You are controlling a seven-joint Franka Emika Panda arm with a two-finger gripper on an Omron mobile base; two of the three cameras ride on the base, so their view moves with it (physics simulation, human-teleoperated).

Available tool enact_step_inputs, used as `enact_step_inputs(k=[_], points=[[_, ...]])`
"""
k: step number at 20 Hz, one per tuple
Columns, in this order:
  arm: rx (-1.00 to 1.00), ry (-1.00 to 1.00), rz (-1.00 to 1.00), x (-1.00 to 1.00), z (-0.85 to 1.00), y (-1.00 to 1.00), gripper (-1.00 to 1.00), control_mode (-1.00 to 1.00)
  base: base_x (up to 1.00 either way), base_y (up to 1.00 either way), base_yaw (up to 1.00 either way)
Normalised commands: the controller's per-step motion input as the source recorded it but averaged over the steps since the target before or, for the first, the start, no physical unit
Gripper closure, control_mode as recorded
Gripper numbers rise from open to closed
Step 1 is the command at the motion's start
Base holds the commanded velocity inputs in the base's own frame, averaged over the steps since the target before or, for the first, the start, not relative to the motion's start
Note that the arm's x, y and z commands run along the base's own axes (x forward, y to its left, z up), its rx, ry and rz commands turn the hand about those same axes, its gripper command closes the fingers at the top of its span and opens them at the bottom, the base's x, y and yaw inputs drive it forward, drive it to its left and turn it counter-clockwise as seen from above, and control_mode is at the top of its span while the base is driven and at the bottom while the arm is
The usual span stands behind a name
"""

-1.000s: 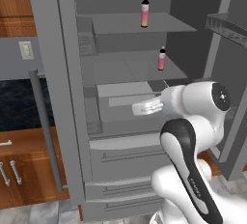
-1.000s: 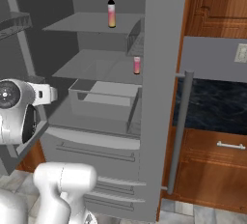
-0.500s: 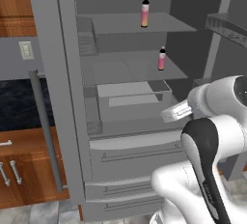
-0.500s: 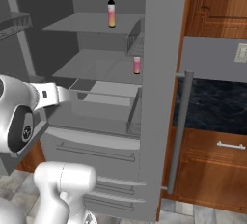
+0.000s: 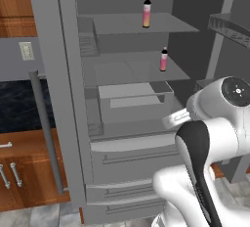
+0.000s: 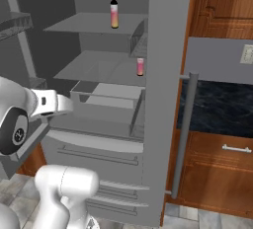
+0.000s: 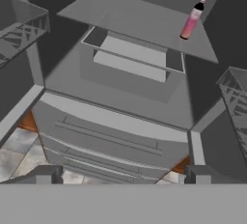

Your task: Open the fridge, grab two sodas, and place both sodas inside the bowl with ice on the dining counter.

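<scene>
Left base view puts you facing the open fridge [image 5: 63, 74], both grey doors swung wide so the whole interior lies open ahead. Flat grey shelves run across it with smooth straight front edges, and open room lies above each. One soda [image 5: 147, 12], pink shading to orange-yellow with a black cap, stands upright on the top shelf at about 12 o'clock. A second soda [image 5: 163, 59], pink with a black cap, stands upright on the shelf below, toward 1 o'clock, close to the shelf's front edge. Under that shelf sits a shallow open-topped drawer bin [image 5: 134, 91], boxy and grey, and below it the stacked base drawers [image 5: 132, 157]. A wire door basket [image 5: 229, 28] juts from the right door at 2 o'clock. Your white arm rises at 4 o'clock, its wrist level with the bin. Hand view shows the lower soda at 1 o'clock, well ahead of the fingertips [image 7: 47, 174]; the jaws stand wide, holding nothing. Reddish-brown wooden cabinets [image 5: 24, 177] flank the fridge.
</scene>
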Motion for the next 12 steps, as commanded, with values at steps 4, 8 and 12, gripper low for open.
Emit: enact_step_inputs(k=[4,8,12], points=[[0.0,0.07,0.0,0.0,-0.07,0.0,-1.0,-1.0,0.0,0.0,0.0],[0.0,0.02,0.0,0.01,-0.01,0.0,-1.0,1.0,0.31,0.13,-0.07],[0.0,0.0,0.0,0.0,0.0,0.0,-1.0,1.0,0.53,0.3,-0.17]])
